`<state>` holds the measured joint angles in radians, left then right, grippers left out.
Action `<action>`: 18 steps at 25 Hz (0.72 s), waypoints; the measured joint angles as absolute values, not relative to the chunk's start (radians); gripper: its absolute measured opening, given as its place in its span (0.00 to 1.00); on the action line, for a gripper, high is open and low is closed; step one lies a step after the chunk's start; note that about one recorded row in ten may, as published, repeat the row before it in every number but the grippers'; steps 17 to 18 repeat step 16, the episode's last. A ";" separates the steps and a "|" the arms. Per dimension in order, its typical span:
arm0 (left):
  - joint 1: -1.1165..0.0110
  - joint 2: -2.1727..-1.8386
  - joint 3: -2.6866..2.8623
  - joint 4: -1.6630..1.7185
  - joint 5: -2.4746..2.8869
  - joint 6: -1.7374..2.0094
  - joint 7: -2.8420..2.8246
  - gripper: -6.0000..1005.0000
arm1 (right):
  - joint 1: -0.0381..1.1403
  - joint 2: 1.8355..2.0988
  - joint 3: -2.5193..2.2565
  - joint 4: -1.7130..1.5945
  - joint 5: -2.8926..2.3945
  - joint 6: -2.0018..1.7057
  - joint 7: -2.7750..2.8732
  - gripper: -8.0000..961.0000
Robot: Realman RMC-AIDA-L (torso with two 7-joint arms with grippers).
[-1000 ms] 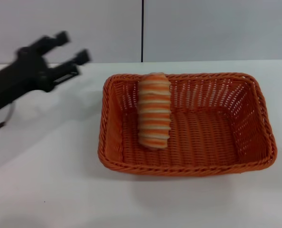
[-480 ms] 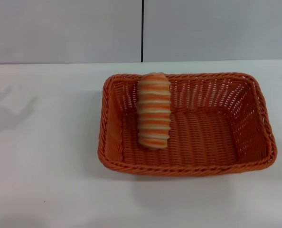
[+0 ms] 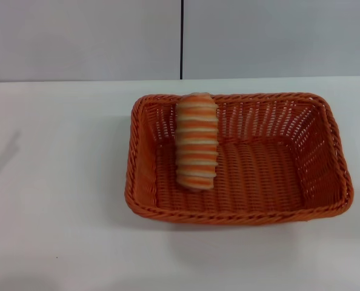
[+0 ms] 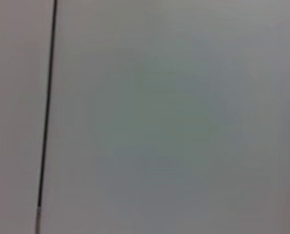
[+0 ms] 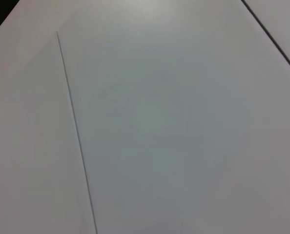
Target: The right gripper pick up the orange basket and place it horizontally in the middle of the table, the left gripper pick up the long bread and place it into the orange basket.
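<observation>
Spanning the whole foreground of the head view, the plain white flat table [image 3: 59, 230] carries the work items and meets a pale grey wall panel [image 3: 83, 36] at its far edge; a thin dark vertical seam [image 3: 181, 39] splits that wall.

Next in size, the large rectangular orange woven wicker basket [image 3: 325, 151] sits flat on the table with its long side running across the view, right of centre, its braided rim facing up and its open-weave sides sloping inward to the floor.

Inside the basket, in its left half, lies the oblong ridged long bread [image 3: 197, 142] with alternating orange and cream stripes. One end rests on the basket floor toward the near side; the other end leans up against the far wall and reaches the rim. It is tilted, not flat.

The left gripper is released. The right gripper does not appear in any view, so I cannot tell whether it is released or clenched. Positions relative to the two grippers cannot be given. Nothing grips the bread or the basket. Both wrist views show only pale surfaces crossed by thin dark lines.
</observation>
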<state>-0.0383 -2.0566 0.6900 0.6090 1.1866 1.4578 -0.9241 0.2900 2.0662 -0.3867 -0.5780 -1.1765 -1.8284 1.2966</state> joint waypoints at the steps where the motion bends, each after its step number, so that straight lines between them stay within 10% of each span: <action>1: -0.038 -2.057 0.686 0.607 1.185 1.458 -0.921 0.80 | 0.289 2.066 -0.384 -0.578 -1.176 -1.828 1.296 0.84; 18: -0.051 -2.059 0.656 0.533 1.182 1.481 -0.854 0.80 | 0.273 2.069 -0.374 -0.560 -1.175 -1.806 1.246 0.84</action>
